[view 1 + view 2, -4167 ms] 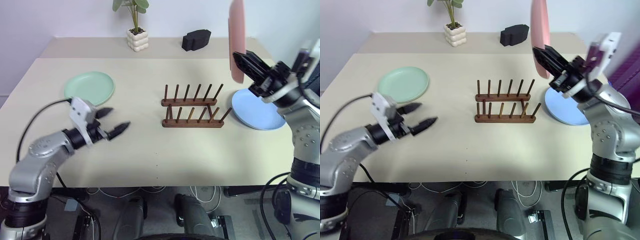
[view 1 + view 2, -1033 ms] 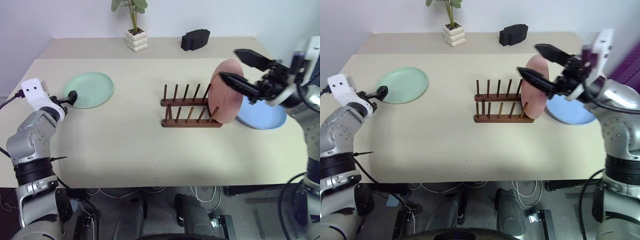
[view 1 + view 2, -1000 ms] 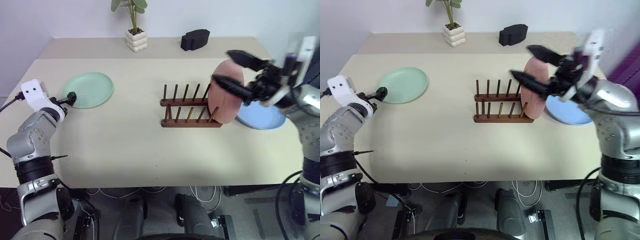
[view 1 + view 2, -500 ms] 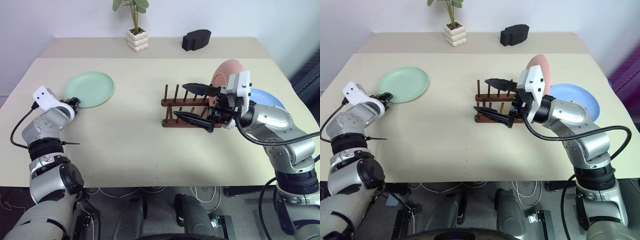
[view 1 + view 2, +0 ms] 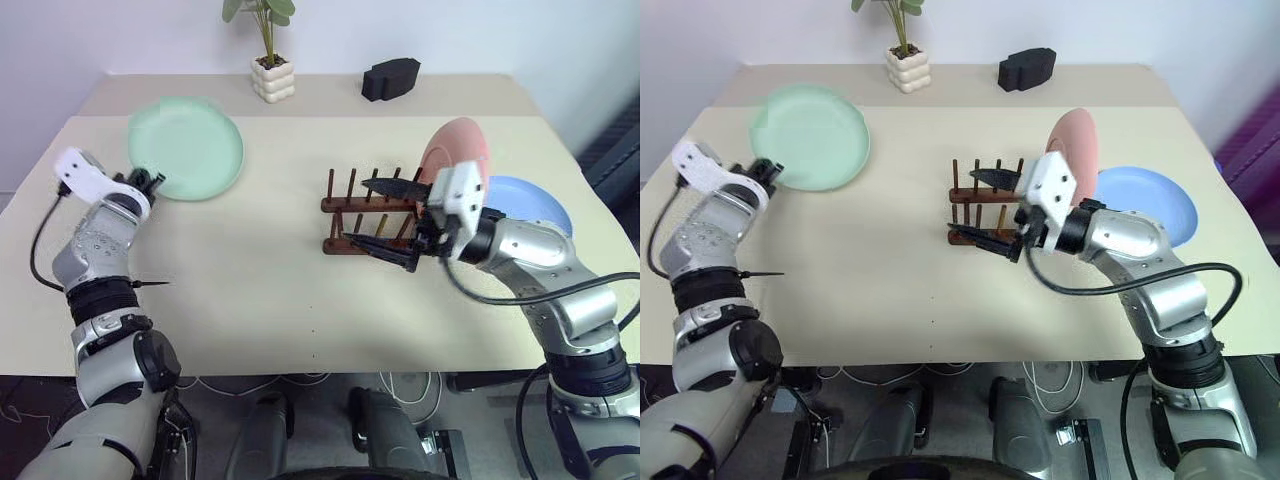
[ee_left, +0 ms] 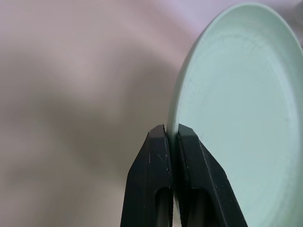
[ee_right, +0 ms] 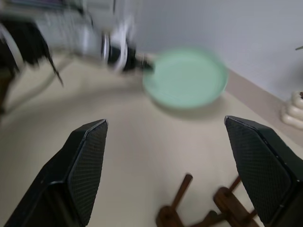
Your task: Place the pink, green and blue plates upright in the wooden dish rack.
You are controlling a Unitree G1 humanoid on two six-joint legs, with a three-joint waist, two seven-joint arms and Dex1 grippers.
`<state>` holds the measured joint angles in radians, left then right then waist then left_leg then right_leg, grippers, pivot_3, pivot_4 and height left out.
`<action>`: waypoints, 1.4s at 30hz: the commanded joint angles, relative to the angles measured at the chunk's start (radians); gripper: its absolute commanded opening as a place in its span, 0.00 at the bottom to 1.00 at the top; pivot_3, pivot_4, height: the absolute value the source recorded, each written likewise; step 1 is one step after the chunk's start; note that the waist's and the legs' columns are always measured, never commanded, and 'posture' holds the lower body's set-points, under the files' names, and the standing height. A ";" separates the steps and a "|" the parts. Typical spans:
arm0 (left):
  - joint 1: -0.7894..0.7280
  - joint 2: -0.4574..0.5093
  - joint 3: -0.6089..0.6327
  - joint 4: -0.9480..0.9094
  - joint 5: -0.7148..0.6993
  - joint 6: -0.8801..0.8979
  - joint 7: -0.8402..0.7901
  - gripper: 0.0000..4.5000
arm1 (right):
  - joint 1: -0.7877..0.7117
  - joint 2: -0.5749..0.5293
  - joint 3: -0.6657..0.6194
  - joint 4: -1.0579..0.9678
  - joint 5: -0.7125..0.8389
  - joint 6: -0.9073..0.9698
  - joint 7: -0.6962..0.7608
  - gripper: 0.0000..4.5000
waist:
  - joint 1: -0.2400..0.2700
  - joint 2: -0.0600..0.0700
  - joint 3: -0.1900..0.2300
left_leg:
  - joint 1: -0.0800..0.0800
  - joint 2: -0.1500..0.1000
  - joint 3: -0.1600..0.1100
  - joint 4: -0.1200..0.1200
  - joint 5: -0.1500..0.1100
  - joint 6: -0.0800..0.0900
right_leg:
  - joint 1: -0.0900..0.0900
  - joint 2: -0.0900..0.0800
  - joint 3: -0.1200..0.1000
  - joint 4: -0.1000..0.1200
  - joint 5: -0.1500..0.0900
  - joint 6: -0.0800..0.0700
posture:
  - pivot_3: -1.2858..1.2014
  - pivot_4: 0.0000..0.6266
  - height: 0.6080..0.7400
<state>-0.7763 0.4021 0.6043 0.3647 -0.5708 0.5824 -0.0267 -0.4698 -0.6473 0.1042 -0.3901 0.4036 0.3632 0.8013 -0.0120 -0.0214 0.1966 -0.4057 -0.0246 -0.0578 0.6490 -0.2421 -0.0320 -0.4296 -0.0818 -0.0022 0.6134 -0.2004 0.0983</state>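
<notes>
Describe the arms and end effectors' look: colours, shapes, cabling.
Both arms are silver-grey rounded metal segments with black joint rings. Each wrist carries a white boxy module. Each end effector, left and right, has two black tapered fingers; the right end effector's finger pads show a fine cross-hatched texture. A thin black cable loops from the left wrist; another black cable trails under the right forearm.

A potted plant (image 5: 271, 62) (white bubbly pot) and a black block (image 5: 391, 79) sit along the counter's (image 5: 260, 290) far edge, apart.
</notes>
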 commanded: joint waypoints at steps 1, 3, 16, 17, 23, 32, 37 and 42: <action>-0.023 0.007 -0.092 -0.270 -0.017 0.023 -0.014 0.01 | -0.074 0.003 0.069 0.046 -0.187 -0.125 -0.031 0.90 | 0.002 0.000 0.000 | 0.000 0.000 0.000 0.000 0.000 -0.001 | 0.000 0.000 0.000 0.000 0.000 0.000 | 0.52 0.24 0.97; -0.064 0.019 -0.154 -0.368 -0.006 0.066 0.003 0.01 | -0.137 0.040 0.117 0.102 -0.290 -0.171 -0.080 0.90 | 0.001 0.000 0.000 | 0.000 -0.001 0.000 0.000 0.000 -0.001 | 0.000 0.000 0.000 0.000 0.000 0.000 | 0.52 0.24 0.97; -0.221 0.061 -0.416 -0.601 0.080 0.369 0.045 0.01 | -0.331 0.113 0.234 0.358 -0.777 -0.494 -0.335 0.90 | -0.002 0.000 0.000 | 0.000 -0.001 0.000 -0.001 0.001 -0.001 | -0.001 0.001 0.000 0.000 0.000 0.000 | 0.52 0.24 0.97; -0.228 0.056 -0.420 -0.615 0.072 0.395 0.044 0.01 | -0.328 0.114 0.240 0.369 -0.796 -0.512 -0.344 0.90 | -0.002 0.000 0.000 | 0.000 -0.001 0.000 -0.001 0.001 -0.001 | -0.001 0.001 0.000 0.000 0.000 0.000 | 0.52 0.24 0.97; -0.258 0.012 -0.391 -0.666 0.036 0.505 0.049 0.01 | -0.332 0.138 0.251 0.412 -0.859 -0.569 -0.365 0.90 | -0.003 0.000 0.000 | 0.000 -0.001 0.000 -0.001 0.001 -0.001 | -0.001 0.001 0.000 0.000 0.000 0.000 | 0.52 0.24 0.97; -0.282 -0.021 -0.345 -0.697 -0.022 0.591 0.039 0.01 | -0.348 0.169 0.257 0.472 -0.928 -0.618 -0.393 0.90 | -0.004 0.000 0.000 | 0.000 -0.001 -0.001 -0.001 0.001 -0.002 | -0.001 0.001 0.000 0.000 0.000 0.000 | 0.52 0.24 0.97; -0.267 -0.016 -0.356 -0.710 -0.022 0.603 0.023 0.00 | -0.353 0.173 0.252 0.492 -0.943 -0.631 -0.403 0.51 | -0.004 0.000 0.000 | 0.000 -0.001 -0.001 -0.001 0.001 -0.002 | -0.001 0.001 0.000 0.000 0.000 0.000 | 0.52 0.24 0.97; -0.263 -0.020 -0.356 -0.703 -0.017 0.599 0.015 0.00 | -0.351 0.175 0.247 0.489 -0.954 -0.635 -0.411 0.00 | -0.004 0.000 0.000 | 0.000 -0.001 -0.001 -0.001 0.002 -0.003 | -0.001 0.001 0.000 0.000 0.000 0.000 | 0.52 0.24 0.97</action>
<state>-1.0244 0.3813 0.2333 -0.3017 -0.5835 1.1944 0.0000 -0.7966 -0.4798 0.3761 0.1200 -0.5481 -0.2687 0.4037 -0.0163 -0.0213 0.1968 -0.4058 -0.0255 -0.0585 0.6480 -0.2404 -0.0345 -0.4306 -0.0809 -0.0018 0.6138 -0.2003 0.0982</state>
